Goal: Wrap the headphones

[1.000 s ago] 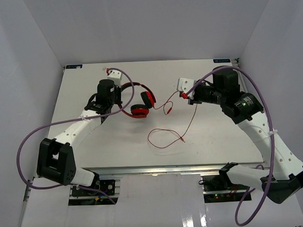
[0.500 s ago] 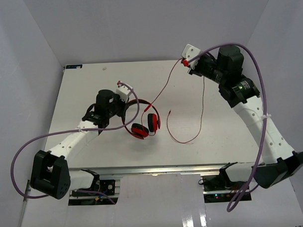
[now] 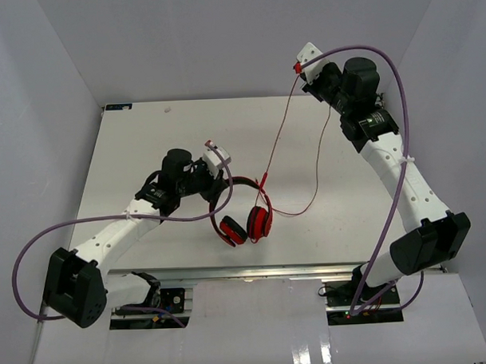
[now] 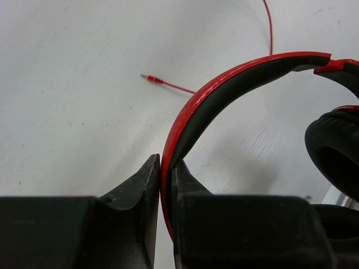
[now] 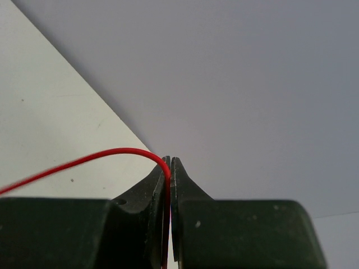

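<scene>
The red headphones (image 3: 246,218) hang over the front middle of the table, cups down, with the headband (image 4: 224,89) arching up. My left gripper (image 3: 218,164) is shut on the headband; in the left wrist view (image 4: 166,168) its jaws pinch the red and black band. A black ear pad (image 4: 334,148) shows at right. The thin red cord (image 3: 280,137) runs from the headphones up to my right gripper (image 3: 300,66), raised high at the back right and shut on the cord (image 5: 106,154). A loose length of cord loops down to the table, and the plug (image 4: 150,78) lies on it.
The white table (image 3: 146,137) is walled by grey panels on three sides. Purple robot cables (image 3: 38,245) loop off both arms. The table's front edge and metal rail (image 3: 254,271) run just below the headphones.
My left gripper has carried the headphones toward the front and right. My right gripper has risen toward the back wall with the cord, pulling it up off the table.
</scene>
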`<state>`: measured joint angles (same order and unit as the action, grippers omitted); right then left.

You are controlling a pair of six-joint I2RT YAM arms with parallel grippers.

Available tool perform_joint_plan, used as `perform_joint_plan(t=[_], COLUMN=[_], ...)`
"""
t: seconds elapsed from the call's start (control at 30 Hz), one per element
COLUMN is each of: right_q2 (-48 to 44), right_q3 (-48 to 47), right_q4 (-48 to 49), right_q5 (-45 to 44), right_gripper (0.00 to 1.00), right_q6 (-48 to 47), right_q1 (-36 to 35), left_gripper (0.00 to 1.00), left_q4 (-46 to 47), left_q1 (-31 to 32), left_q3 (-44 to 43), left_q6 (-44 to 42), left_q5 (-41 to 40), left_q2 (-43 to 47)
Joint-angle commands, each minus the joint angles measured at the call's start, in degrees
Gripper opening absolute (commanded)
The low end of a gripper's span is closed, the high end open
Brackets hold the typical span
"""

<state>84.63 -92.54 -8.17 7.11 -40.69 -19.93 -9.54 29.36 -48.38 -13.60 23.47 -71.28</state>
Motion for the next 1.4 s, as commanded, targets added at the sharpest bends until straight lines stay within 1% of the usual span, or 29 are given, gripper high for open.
perform_joint_plan(t=[0.0,0.13,0.23,0.3,0.4,0.6,0.77,0.87,1.03,1.2,1.37], right_q2=[-5.0,-8.1,-9.0,-10.6,-12.5,-16.2,-17.2,-17.6,-17.7,-17.2,-14.9], right_q3=[2.2,6.8,10.0,12.6,15.9,19.0,21.7,24.8,30.9,37.4,41.9], right_q4=[7.0,7.2,7.0,7.0,6.9,6.7,6.7,6.9,8.7,15.9,23.8], right_q5=[-6.2,-5.9,-5.9,-5.0,-3.3,-0.1,2.6,5.1,11.4,23.3,32.5], right_gripper=[0.08,0.08,0.08,0.08,0.08,0.08,0.08,0.08,0.08,0.08,0.08], right_q6=[2.5,3.4,5.0,6.7,9.4,13.9,16.1,18.4,22.7,28.7,36.2], right_q1=[-1.4,-0.4,0.3,0.9,1.1,3.1,4.5,5.6,6.6,7.5,8.0], left_gripper=[0.00,0.00,0.00,0.00,0.00,0.00,0.00,0.00,0.00,0.00,0.00], left_q4=[2.3,4.1,5.6,6.1,6.8,5.2,4.4,4.6,4.7,4.6,4.8], left_q1=[0.1,0.1,0.1,0.1,0.1,0.1,0.1,0.1,0.1,0.1,0.1], left_q3=[-2.6,-2.4,-2.5,-3.2,-3.8,-6.3,-8.6,-10.3,-14.9,-21.0,-24.7], left_q6=[4.0,7.3,10.3,12.4,15.1,17.2,20.0,22.0,27.7,34.3,39.3], left_q5=[7.6,9.2,12.2,12.5,10.6,0.8,-3.0,-4.4,-5.5,-9.6,-15.3], left_q2=[8.7,13.8,16.1,17.0,19.1,19.0,17.6,16.8,15.4,13.5,10.8])
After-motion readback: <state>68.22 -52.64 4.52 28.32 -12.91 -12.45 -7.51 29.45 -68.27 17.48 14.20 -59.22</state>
